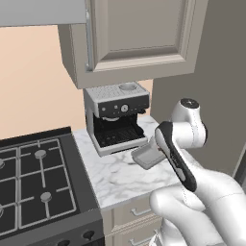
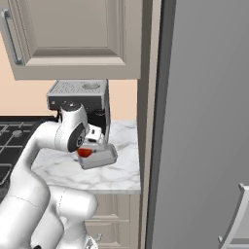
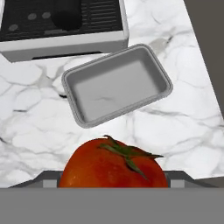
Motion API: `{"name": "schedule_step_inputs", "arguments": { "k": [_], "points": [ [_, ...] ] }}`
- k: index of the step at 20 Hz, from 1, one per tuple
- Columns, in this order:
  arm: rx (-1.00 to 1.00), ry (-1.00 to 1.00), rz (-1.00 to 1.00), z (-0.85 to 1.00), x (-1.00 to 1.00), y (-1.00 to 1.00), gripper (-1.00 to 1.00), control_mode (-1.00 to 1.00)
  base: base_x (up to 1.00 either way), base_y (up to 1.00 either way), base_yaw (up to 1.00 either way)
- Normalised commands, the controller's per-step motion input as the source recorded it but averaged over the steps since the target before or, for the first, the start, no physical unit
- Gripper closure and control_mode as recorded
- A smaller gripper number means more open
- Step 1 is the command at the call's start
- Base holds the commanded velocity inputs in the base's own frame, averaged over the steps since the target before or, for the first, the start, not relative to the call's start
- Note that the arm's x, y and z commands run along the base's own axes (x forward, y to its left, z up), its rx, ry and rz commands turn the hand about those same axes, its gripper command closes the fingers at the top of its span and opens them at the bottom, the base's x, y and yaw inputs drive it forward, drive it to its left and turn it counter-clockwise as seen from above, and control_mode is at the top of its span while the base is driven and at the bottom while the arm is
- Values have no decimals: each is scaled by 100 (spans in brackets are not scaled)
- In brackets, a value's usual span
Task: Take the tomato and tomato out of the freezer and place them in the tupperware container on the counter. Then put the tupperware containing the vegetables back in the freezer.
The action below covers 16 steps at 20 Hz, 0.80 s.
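Black burners of the stove (image 1: 33, 187) sit at your far left; next comes the white marble counter (image 1: 115, 175), with the coffee machine (image 1: 116, 115) standing at its back against the wall; just in front of the machine you see the grey tupperware container (image 3: 117, 84), lying flat on the marble with nothing in it; the gripper (image 2: 87, 146) hangs above the counter close to the tray's near edge, jaws spread wide and clasping the red tomato (image 3: 113, 164), green stem up; in the hand view that tomato sits just short of the tray's rim, not over it; at your far right rises the grey freezer (image 2: 204, 121), its pale handle (image 2: 236, 214) low down.
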Motion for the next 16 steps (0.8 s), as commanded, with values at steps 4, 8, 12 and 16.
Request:
{"name": "schedule_step_inputs", "arguments": {
  "k": [4,8,12,16],
  "points": [
    [0,7,0,-44,65,-8,100,-100,0,0,0],
    [0,8,0,-59,61,-1,100,-100,0,0,0],
    [0,5,0,-53,52,-1,100,-100,0,0,0],
    [0,3,0,-32,54,-7,100,-100,0,0,0]
  ]
}}
